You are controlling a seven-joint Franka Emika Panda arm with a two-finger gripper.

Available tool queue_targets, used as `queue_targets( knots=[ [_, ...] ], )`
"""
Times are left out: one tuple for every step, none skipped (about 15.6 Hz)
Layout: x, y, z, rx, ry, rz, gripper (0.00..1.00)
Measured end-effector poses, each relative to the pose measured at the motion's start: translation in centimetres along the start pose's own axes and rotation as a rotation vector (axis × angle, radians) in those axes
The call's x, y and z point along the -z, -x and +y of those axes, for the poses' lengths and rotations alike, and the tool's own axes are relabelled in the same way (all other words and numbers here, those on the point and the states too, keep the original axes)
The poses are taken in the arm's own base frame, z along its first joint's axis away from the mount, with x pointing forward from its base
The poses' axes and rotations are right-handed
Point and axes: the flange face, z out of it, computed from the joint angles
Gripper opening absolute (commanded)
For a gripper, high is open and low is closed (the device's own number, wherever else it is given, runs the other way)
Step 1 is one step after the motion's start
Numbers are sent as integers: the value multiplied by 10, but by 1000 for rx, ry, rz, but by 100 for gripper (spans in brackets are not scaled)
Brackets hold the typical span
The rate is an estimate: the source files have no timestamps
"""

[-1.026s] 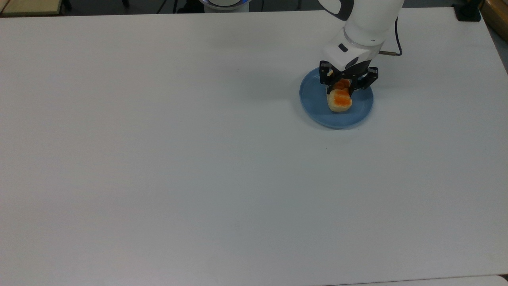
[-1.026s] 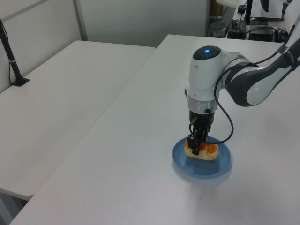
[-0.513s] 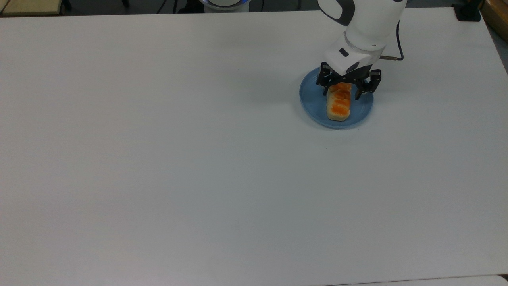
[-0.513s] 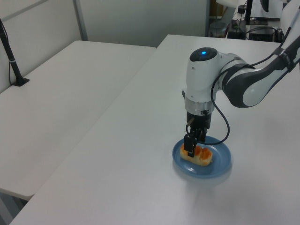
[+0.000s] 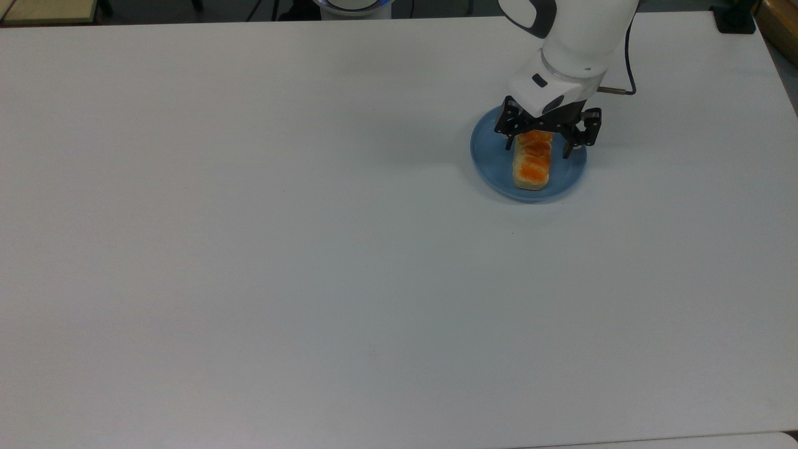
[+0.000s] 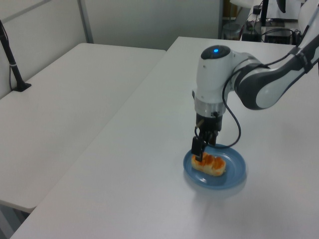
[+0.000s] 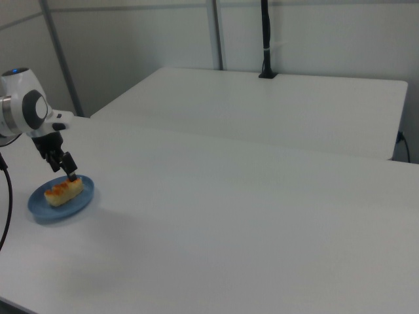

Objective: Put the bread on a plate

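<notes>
smooth white table (image 5: pixel 249 249), glazed segmented bread (image 5: pixel 532 163)

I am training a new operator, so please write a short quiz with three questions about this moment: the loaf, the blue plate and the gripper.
1. True or false: the bread lies flat on the plate.
2. The gripper is: A) shut on the bread, B) open, its fingers on either side of one end of the bread, C) away over the bare table.
3. In the top view, the loaf's free end points towards which edge of the picture?

Key: 1 true. 2 B. 3 the bottom edge.
</notes>
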Motion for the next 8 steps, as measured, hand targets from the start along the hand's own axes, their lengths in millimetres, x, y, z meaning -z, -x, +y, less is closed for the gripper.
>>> queue_targets(
  knots=[
    [11, -7, 9, -17, 8, 5, 100],
    [24, -12, 21, -37, 28, 3, 100],
    [40, -17, 35, -60, 54, -2, 100],
    [59, -20, 51, -85, 83, -8, 100],
    [89, -22, 78, -119, 125, -13, 100],
    [109, -23, 95, -124, 143, -16, 100],
    [130, -24, 113, -119, 156, -22, 100],
    [151, -26, 135, -108, 163, -31, 100]
  ],
)
